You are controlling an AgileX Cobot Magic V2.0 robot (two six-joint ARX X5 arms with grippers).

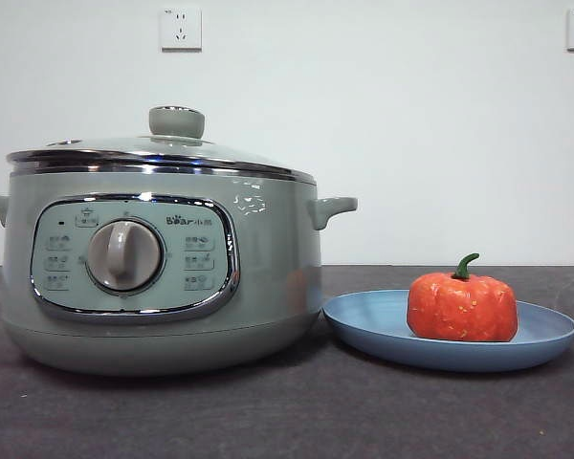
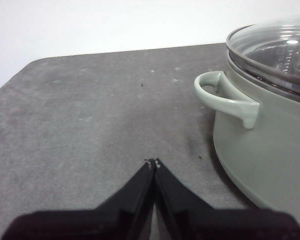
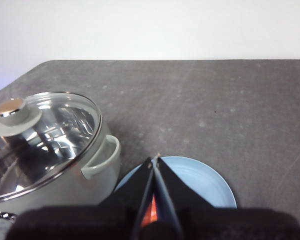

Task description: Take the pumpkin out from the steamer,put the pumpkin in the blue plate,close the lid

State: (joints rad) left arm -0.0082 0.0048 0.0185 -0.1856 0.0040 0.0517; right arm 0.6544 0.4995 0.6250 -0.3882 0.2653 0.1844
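- On the dark table (image 1: 268,421), left side of the front view: steamer (image 1: 163,277), pale sage-green, dial at the panel's middle, two side handles.
- Atop the steamer: lid (image 1: 163,153), glass with steel rim, seated flat and closed, pale green knob up.
- Just beside the steamer, to its right in the front view: blue plate (image 1: 364,325), rim close to the pot's base.
- On the blue plate: pumpkin (image 1: 462,306), upright, green stem curving up.
- Above bare table beside one steamer handle: left gripper (image 2: 153,162), jaws pressed together, holding nothing.
- Over the blue plate, pumpkin's orange glimpsed behind the jaws: right gripper (image 3: 155,159), jaws pressed together, empty.
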